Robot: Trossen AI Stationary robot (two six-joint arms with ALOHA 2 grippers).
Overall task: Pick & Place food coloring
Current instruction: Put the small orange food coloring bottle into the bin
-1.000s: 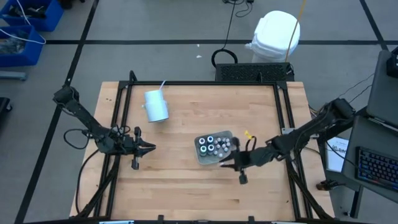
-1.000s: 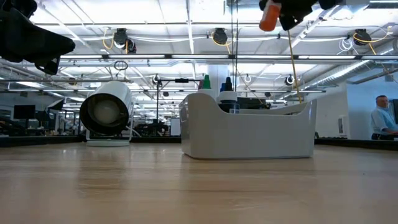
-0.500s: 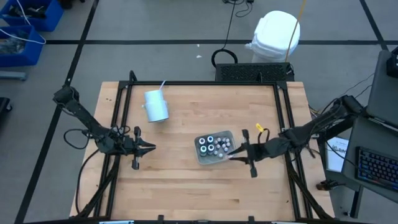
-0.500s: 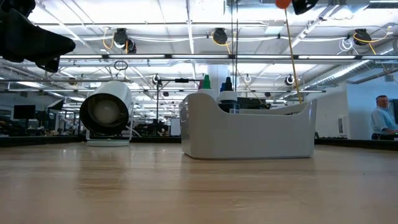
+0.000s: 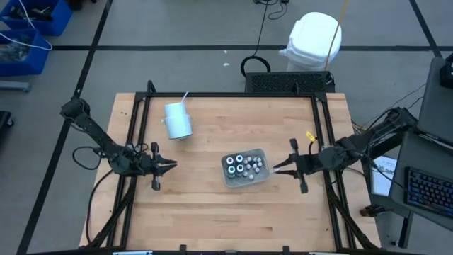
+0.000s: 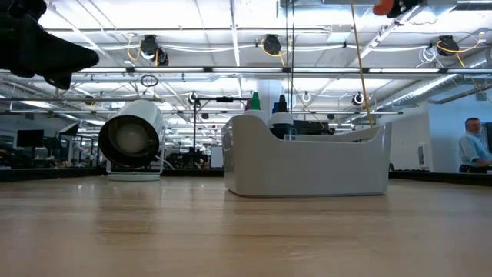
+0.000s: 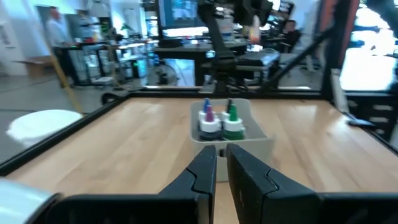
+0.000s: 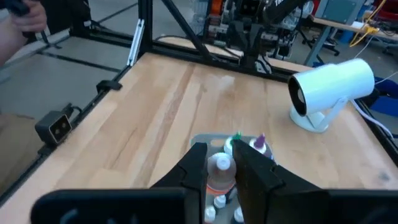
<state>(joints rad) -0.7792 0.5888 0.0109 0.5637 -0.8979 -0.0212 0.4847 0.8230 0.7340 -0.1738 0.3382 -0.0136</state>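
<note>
The food coloring bottles (image 5: 244, 164) stand in a light-grey tray (image 5: 263, 178) at mid-table, seen also in the left wrist view as the bottles (image 7: 217, 120). My right gripper (image 5: 278, 168) hovers just right of the tray, high above the table, shut on one orange-bodied, white-capped bottle (image 8: 220, 172). In the low view that bottle (image 6: 383, 7) shows at the top edge. My left gripper (image 5: 171, 164) waits shut over the table's left part, pointing at the tray. My right gripper pinches the small bottle between its two fingers, on the orange body just below the white cap (image 8: 221, 163). The bottle is lifted clear of the tray and the table. It stands roughly upright between the fingers (image 8: 198, 160).
A white lamp stands on its base at the table's far left, open mouth toward the low camera (image 6: 133, 139). A black frame (image 5: 322, 127) rims the table. A person (image 6: 470, 151) stands in the room beyond; a hand (image 8: 18, 18) shows off-table.
My right gripper, shut on the orange bottle, has risen and drawn back from the tray's near right corner toward the table's right edge, carrying the bottle clear of the tray. The tray and the other bottles have stayed put.
</note>
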